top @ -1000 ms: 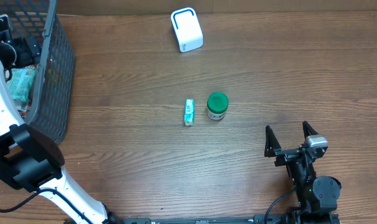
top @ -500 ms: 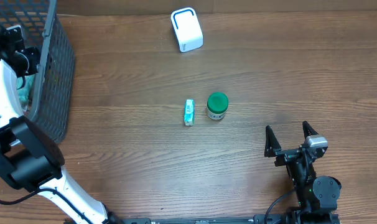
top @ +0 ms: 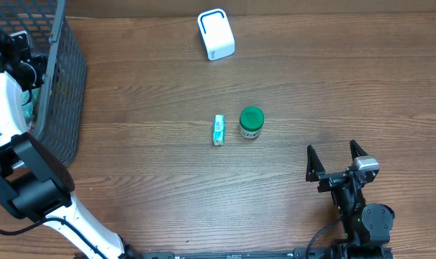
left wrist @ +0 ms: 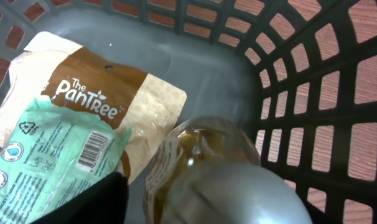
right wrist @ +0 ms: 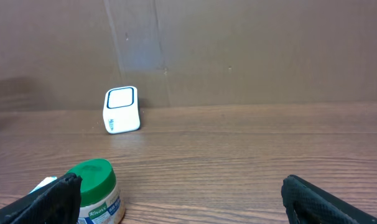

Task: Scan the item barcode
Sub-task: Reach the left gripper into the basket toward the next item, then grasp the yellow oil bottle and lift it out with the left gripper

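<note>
Left pincer (top: pixel 31 70) inside grey lattice basket (left wrist: pixel 300 93), over round glass jar (left wrist: pixel 201 155), grip unclear, right pincer (top: pixel 332 147) spread wide

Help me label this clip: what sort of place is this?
Probably a mock shop checkout on a wooden table: a white scanner, a grey basket of packaged groceries, a green-lidded jar.

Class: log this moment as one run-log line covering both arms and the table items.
left gripper: in basket over glass jar, grip unclear | right gripper: open, empty | table: scanner, green-lidded tub, small carton
</note>
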Controlling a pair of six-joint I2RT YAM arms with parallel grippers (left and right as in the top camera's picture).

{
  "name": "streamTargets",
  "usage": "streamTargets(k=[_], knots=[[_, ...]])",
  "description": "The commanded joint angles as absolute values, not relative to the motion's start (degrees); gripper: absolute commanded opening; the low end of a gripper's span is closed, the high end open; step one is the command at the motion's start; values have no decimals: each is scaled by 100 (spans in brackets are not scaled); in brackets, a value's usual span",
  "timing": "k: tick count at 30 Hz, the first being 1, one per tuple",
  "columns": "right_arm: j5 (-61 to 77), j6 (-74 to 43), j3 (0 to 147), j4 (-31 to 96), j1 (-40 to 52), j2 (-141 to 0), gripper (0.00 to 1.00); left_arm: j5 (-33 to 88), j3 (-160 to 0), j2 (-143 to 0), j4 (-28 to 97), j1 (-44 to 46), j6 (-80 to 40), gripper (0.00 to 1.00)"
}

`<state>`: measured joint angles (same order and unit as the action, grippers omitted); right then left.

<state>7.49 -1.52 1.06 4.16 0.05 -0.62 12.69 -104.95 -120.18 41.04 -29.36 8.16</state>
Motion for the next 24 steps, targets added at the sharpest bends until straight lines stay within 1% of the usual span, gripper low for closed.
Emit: streamTargets(k=[1, 5, 9, 12, 18, 24], knots=[[760, -143, 45, 401, 32, -30, 100, 1428, -10401, -12064, 3988, -2917, 897, 60], [762, -143, 45, 401, 32, -30, 100, 1485, -10398, -12064, 3966, -2906, 897, 58], [762, -143, 45, 401, 32, -30, 100, 1492, -10398, -12064, 3929, -2888, 897, 43], [760, -143, 45, 401, 32, -30, 100, 1509, -10457, -12025, 3916, -2893, 891, 35], [762, -143, 45, 401, 32, -27, 100, 1507, -10759, -11716, 3946, -2912, 854, 34], [762, -143, 45, 401, 32, -27, 100, 1437, -11179, -11000, 3913, -2923, 856, 34]])
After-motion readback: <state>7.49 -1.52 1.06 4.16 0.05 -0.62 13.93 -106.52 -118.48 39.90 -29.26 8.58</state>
